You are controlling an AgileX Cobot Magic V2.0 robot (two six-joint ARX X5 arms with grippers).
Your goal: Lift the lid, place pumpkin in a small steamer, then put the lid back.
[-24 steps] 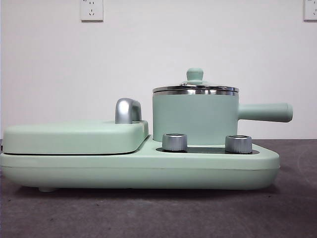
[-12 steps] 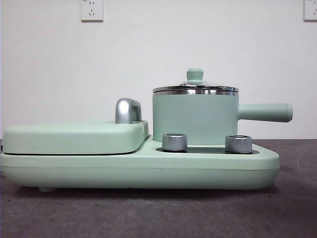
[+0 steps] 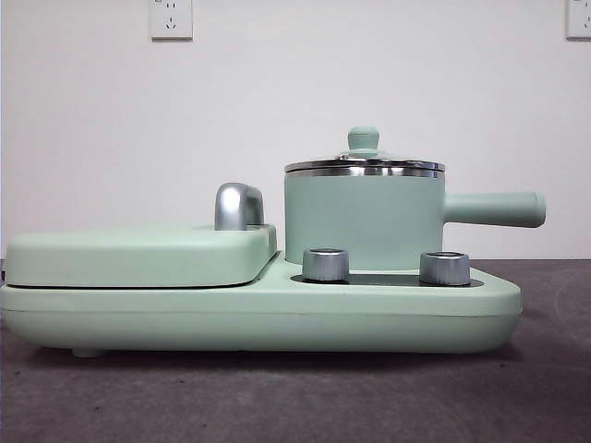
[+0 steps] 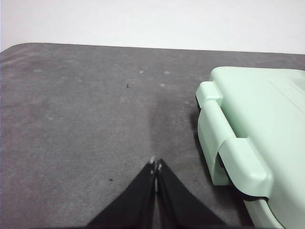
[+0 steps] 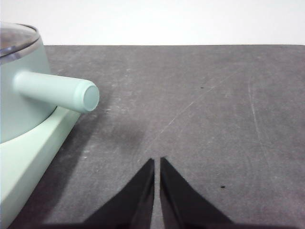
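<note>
1. Both grippers wait over the bare table: the left gripper point(image 4: 156, 165) has its jaws pressed together and holds nothing.
2. The right gripper point(image 5: 157, 162) is nearly closed, also without load.
3. The lid point(image 3: 364, 159) sits on the small steamer point(image 3: 365, 221), right on the base point(image 3: 259, 318).

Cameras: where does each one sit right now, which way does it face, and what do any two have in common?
Front view: low, table height, facing the small steamer with the lid on; no arm shows.
Left wrist view: above the table, beside the flat cover; left gripper shut.
Right wrist view: facing the steamer's handle; right gripper shut.
Shared: steamer in front and right wrist views; the flat cover in front and left wrist views. No pumpkin in view.
</note>
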